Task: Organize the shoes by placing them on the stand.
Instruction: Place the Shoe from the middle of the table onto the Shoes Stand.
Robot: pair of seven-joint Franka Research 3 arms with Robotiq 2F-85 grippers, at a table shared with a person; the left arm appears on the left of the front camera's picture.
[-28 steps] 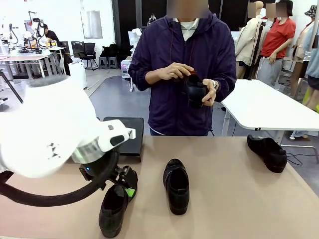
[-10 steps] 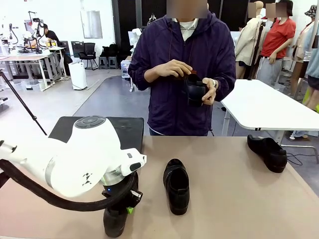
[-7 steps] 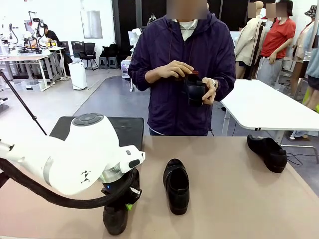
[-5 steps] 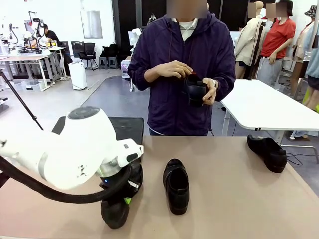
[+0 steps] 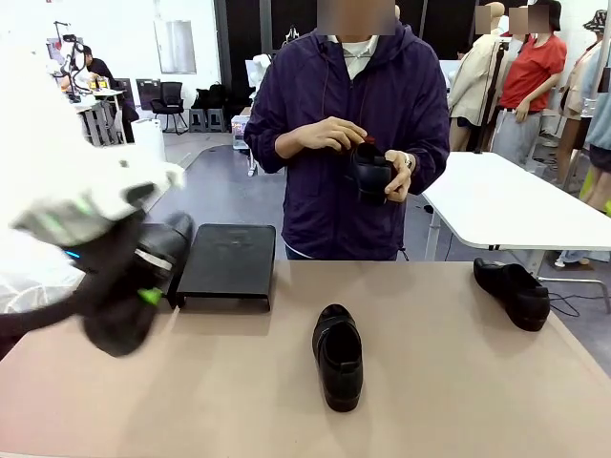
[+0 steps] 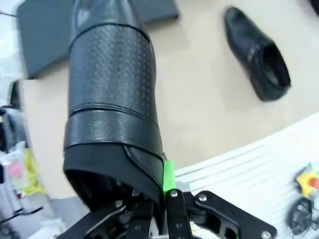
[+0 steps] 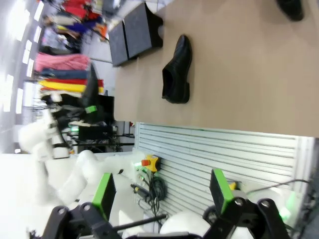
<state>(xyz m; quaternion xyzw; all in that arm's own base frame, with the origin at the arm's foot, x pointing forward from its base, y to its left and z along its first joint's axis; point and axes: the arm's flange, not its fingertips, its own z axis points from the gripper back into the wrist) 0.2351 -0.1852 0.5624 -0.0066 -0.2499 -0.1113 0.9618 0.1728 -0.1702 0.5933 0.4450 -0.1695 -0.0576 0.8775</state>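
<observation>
The left arm (image 5: 67, 205) reaches in over the tabletop's left edge, its white wrist blurred. The left claw (image 5: 134, 286) hangs clear above the surface, near the far left corner. Its jaws are clamped on the heel rim of a shoe (image 6: 112, 99), with one green pad (image 6: 168, 174) pressed against the outside of the rim. The claw points across the shoe's length, toe away from the wrist. The right claw (image 7: 162, 191) sits back beyond the tabletop's near edge, level with its side. Its jaws are spread wide, the green pads facing each other.
</observation>
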